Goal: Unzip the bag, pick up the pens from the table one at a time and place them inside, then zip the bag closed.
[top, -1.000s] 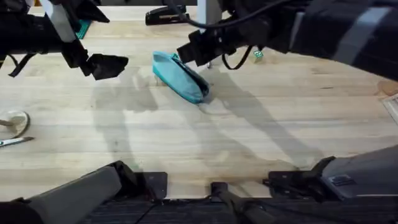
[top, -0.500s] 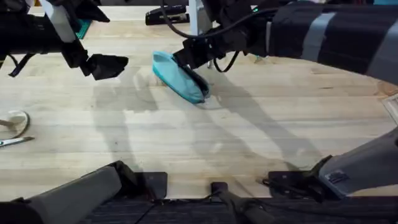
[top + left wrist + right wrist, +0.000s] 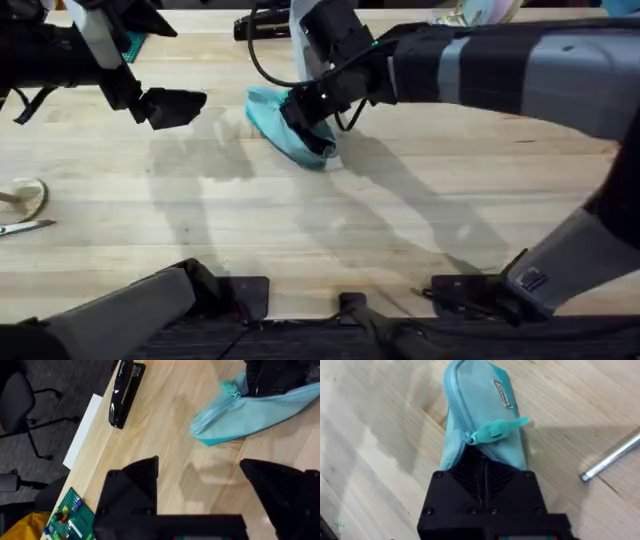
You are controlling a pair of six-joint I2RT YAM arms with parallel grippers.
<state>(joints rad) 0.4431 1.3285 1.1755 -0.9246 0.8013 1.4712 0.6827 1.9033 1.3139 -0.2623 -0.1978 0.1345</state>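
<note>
the bag (image 3: 288,130) lay on the far middle of the table (image 3: 330,230), its zipper open along its length. the right gripper (image 3: 305,112) reached down into the bag's near end, fingers together, seemingly to put a pen inside. the left gripper (image 3: 172,105) hovered to the left, jaws spread and empty. a pen (image 3: 612,456) lay just beside the bag. the rest of the loading and the closing remained.
</note>
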